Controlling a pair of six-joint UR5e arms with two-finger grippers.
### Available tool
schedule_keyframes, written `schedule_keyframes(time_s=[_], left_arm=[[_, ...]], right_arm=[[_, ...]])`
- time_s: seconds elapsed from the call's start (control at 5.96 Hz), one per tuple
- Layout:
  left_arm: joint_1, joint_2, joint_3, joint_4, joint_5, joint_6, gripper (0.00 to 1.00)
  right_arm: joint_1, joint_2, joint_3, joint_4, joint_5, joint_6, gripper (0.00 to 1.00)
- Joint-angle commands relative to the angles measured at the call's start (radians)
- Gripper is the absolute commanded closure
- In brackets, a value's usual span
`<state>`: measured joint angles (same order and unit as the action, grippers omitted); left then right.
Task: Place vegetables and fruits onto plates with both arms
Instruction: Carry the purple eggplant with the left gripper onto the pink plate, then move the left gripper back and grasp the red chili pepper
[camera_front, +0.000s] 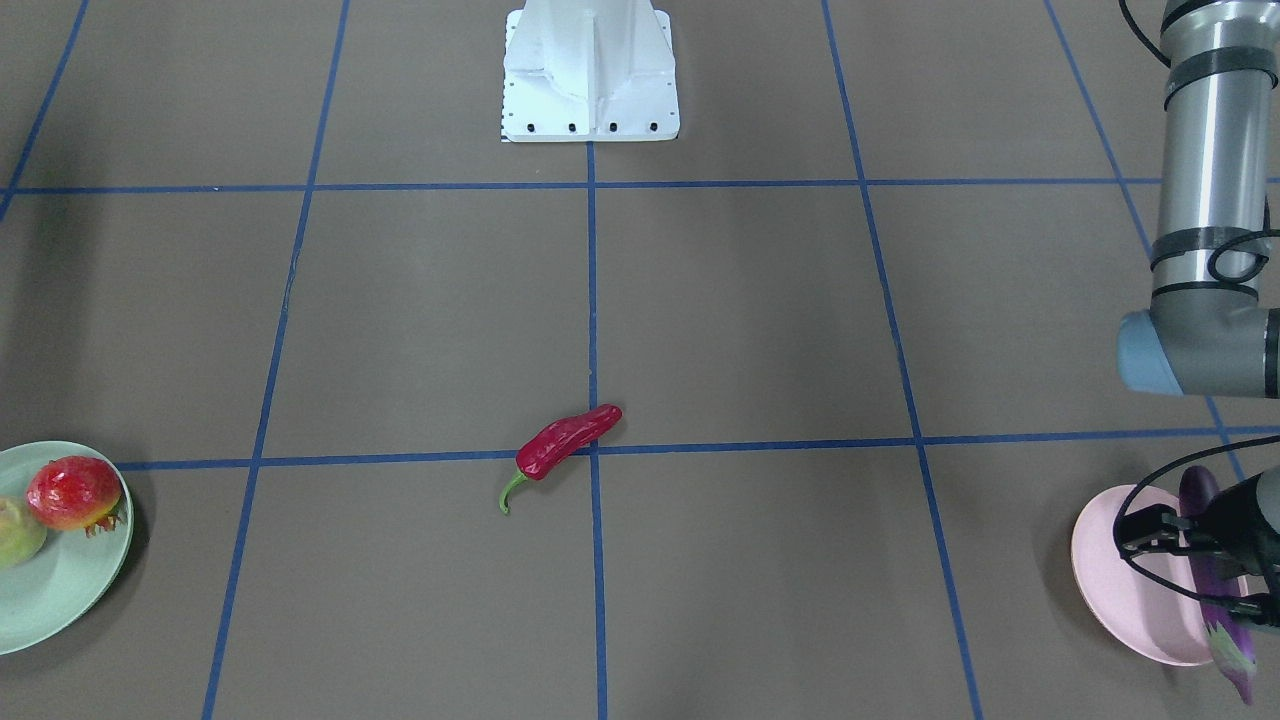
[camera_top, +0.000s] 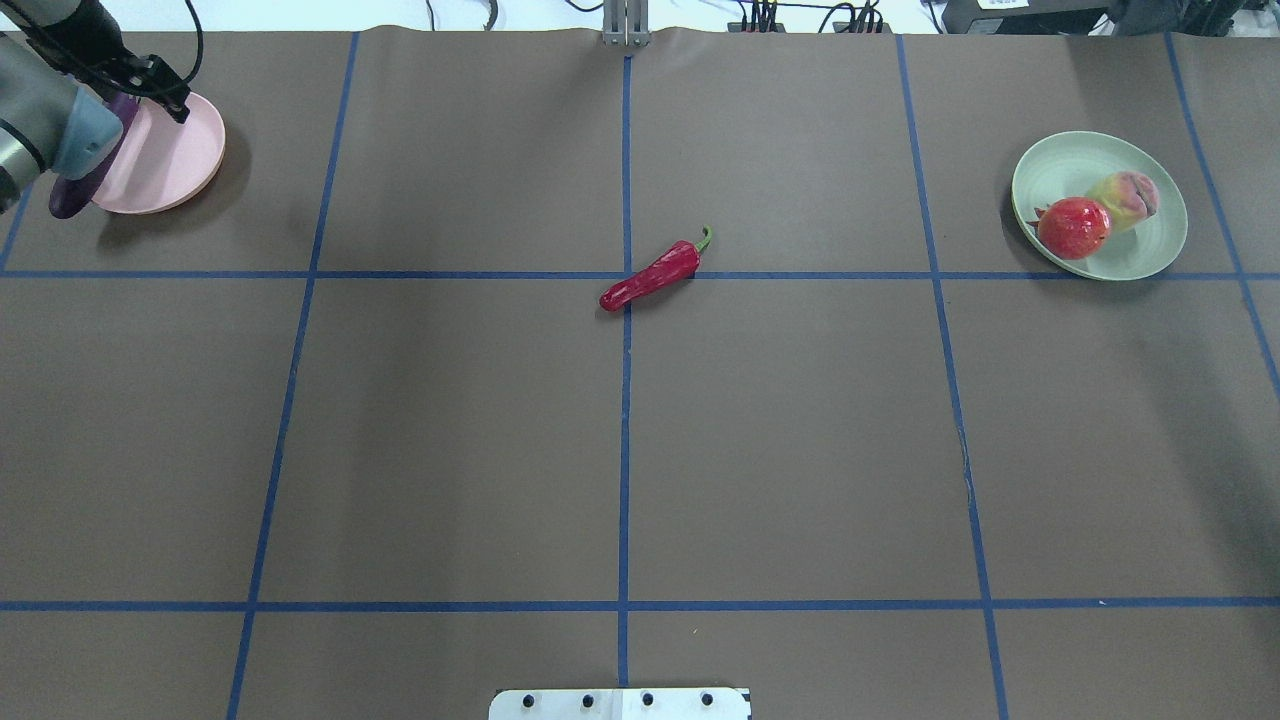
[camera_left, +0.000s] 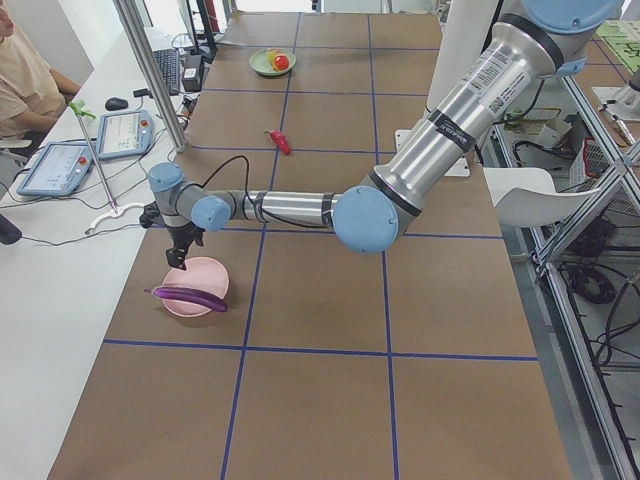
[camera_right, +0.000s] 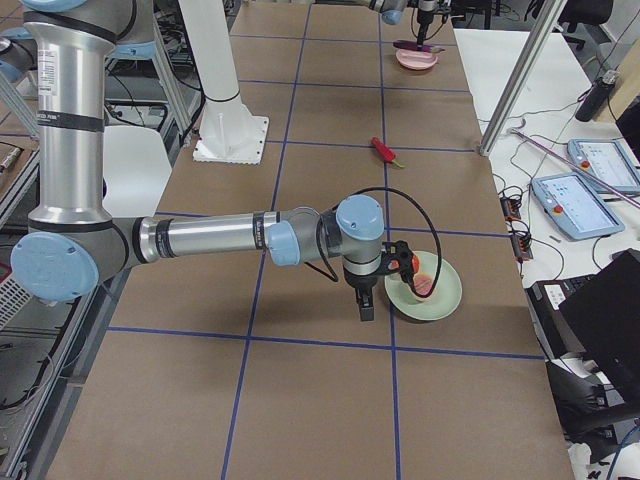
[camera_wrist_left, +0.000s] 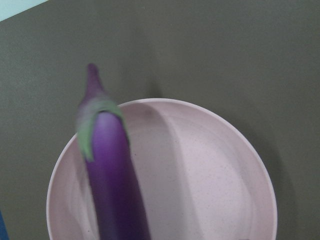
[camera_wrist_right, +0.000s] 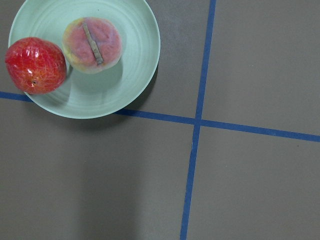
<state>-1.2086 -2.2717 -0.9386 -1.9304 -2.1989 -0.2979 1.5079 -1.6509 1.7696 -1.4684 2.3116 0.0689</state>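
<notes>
Eggplant (camera_left: 190, 296) on pink plate (camera_left: 207, 271) below L pincer (camera_left: 177, 262)

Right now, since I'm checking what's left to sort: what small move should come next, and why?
Probably lift the left gripper straight up off the pink plate, ready to head for the chili pepper. The eggplant already lies across that plate, the peach and pomegranate sit on the green plate, and only the chili remains on the table.
</notes>
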Motion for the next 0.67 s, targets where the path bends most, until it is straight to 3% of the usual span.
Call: schedule_keyframes(time_s=[0.0,0.17,0.5], left_arm=[[0.099,-0.014,-0.185,0.088,0.007,-0.166,0.0],[0.127,-0.037,-0.23,0.09,0.004,-0.173,0.0],[0.275,-0.132,-0.246,0.084,0.005,-0.361,0.0]], right_arm=[[0.0,-0.001,0.001,0.0,0.0,0.0,0.0],[0.0,-0.001,0.001,0.0,0.0,0.0,0.0],[0.0,-0.001,0.002,0.002,0.0,0.0,0.0]])
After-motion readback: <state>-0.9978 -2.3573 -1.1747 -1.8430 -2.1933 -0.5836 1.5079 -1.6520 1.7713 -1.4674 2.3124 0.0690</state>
